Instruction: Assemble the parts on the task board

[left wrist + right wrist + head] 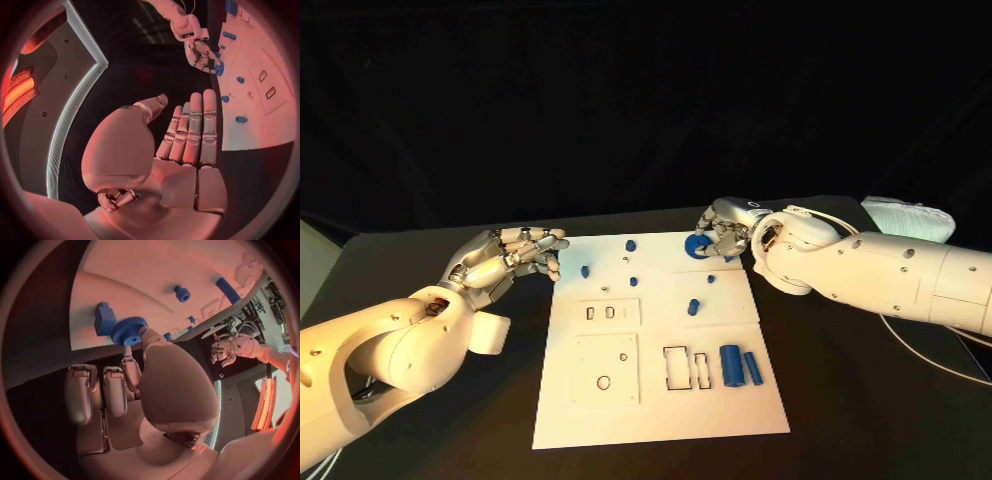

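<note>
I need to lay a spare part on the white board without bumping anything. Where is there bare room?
The white plastic task board is bare along its near edge, below the oval cutout and the two blue cylinders. The far end is crowded: small blue pegs, and the right robot hand touching the blue toothed gear. The left robot hand hovers at the board's far left corner.

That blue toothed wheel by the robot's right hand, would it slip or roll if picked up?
The blue gear looks rigid and probably light. Its toothed rim should give the right hand some grip. Round, so it might roll if dropped on edge.
</note>
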`<state>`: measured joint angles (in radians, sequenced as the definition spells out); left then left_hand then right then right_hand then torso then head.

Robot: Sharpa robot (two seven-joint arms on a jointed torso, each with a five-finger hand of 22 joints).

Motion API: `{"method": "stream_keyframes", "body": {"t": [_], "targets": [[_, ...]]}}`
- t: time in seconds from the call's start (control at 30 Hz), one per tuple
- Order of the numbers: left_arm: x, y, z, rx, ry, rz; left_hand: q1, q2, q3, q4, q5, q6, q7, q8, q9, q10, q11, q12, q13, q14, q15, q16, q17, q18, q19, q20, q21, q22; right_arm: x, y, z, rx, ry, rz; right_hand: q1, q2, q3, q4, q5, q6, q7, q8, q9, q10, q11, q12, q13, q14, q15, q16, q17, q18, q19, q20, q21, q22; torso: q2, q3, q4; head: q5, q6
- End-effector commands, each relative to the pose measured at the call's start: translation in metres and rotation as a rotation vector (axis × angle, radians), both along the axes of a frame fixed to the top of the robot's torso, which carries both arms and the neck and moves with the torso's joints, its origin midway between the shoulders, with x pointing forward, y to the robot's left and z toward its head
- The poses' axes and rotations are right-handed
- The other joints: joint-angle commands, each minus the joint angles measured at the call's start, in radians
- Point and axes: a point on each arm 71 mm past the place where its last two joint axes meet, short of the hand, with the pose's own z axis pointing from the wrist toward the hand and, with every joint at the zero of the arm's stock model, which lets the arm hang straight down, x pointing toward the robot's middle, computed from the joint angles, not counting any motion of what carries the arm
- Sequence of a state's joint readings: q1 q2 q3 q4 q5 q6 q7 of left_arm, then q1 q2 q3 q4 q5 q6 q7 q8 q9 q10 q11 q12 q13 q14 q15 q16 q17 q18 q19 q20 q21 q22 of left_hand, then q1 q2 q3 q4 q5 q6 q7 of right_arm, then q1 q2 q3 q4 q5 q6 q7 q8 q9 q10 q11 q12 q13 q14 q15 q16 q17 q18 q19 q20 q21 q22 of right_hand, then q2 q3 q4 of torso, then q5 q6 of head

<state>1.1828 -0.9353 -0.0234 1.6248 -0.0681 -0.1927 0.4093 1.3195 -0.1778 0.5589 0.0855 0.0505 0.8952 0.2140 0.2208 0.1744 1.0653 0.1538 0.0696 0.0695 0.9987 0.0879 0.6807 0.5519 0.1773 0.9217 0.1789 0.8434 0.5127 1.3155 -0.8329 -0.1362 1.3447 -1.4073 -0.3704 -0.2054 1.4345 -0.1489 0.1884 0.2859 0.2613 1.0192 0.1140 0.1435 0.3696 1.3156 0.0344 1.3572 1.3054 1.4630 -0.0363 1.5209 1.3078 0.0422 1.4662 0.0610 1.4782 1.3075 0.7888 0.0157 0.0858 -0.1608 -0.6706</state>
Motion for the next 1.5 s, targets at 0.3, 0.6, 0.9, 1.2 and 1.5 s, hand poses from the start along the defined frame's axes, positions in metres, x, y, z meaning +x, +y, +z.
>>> {"method": "stream_keyframes", "body": {"t": [0.3,0.6,0.9,1.2,1.5], "targets": [[-0.001,-0.002,0.001,-0.008,-0.006,-0.018,-0.003,0.009,0.007,0.001,0.003,-0.007,0.003,-0.006,0.001,-0.005,0.002,-0.001,0.0,-0.008,-0.001,0.006,0.001,0.005,-0.006,0.0,0.01,0.003,-0.009,0.02,0.008,-0.005,-0.103,0.07,0.002,-0.006,0.018,0.002,0.014,0.023,-0.009,0.014,0.006,0.002,-0.007,0.005,0.004,0.078,-0.008,0.006,0.121,-0.019,0.072,-0.003,0.012,0.17,-0.002,-0.0018,-0.0011,0.009,0.002],[-0.001,-0.003,0.001,-0.009,-0.006,-0.019,-0.003,0.009,0.007,0.001,0.003,-0.007,0.003,-0.006,0.001,-0.005,0.002,-0.001,0.0,-0.008,-0.001,0.006,0.001,0.005,-0.006,0.0,0.01,0.003,-0.021,0.056,0.015,-0.012,-0.135,0.153,-0.002,-0.009,0.021,0.003,0.013,0.023,-0.01,0.015,0.006,0.003,-0.007,0.005,0.004,0.08,-0.008,0.007,0.126,-0.02,0.073,-0.003,0.015,0.174,0.0,-0.0012,0.0002,0.016,0.007],[-0.002,-0.005,0.001,-0.011,-0.006,-0.025,-0.004,0.009,0.008,0.002,0.003,-0.007,0.003,-0.006,0.001,-0.006,0.002,-0.002,0.0,-0.009,-0.001,0.007,0.001,0.005,-0.008,0.0,0.012,0.005,-0.025,0.104,0.017,-0.038,-0.175,0.237,-0.003,-0.012,0.026,0.001,0.012,0.024,-0.01,0.016,0.006,0.003,-0.008,0.005,0.005,0.081,-0.009,0.009,0.131,-0.021,0.074,-0.004,0.018,0.178,0.001,-0.0016,0.0021,0.026,0.009],[-0.002,-0.007,0.002,-0.012,-0.005,-0.029,-0.004,0.009,0.008,0.002,0.003,-0.007,0.003,-0.006,0.001,-0.006,0.002,-0.002,0.0,-0.009,-0.001,0.007,0.001,0.005,-0.008,0.0,0.012,0.005,-0.02,0.125,0.01,-0.057,-0.184,0.254,-0.002,-0.013,0.032,0.0,0.012,0.024,-0.01,0.017,0.005,0.004,-0.008,0.006,0.006,0.081,-0.009,0.01,0.133,-0.021,0.075,-0.004,0.019,0.179,0.003,-0.0013,0.0014,0.031,0.006],[-0.002,-0.008,0.002,-0.013,-0.003,-0.033,-0.004,0.009,0.008,0.002,0.003,-0.007,0.003,-0.006,0.001,-0.006,0.002,-0.002,0.0,-0.009,-0.001,0.007,0.001,0.005,-0.008,0.0,0.012,0.005,-0.015,0.133,0.003,-0.075,-0.175,0.255,-0.001,-0.014,0.034,0.0,0.012,0.023,-0.01,0.017,0.005,0.004,-0.008,0.005,0.005,0.081,-0.009,0.01,0.134,-0.021,0.075,-0.004,0.019,0.178,0.003,-0.0006,0.0017,0.036,0.0]]}}
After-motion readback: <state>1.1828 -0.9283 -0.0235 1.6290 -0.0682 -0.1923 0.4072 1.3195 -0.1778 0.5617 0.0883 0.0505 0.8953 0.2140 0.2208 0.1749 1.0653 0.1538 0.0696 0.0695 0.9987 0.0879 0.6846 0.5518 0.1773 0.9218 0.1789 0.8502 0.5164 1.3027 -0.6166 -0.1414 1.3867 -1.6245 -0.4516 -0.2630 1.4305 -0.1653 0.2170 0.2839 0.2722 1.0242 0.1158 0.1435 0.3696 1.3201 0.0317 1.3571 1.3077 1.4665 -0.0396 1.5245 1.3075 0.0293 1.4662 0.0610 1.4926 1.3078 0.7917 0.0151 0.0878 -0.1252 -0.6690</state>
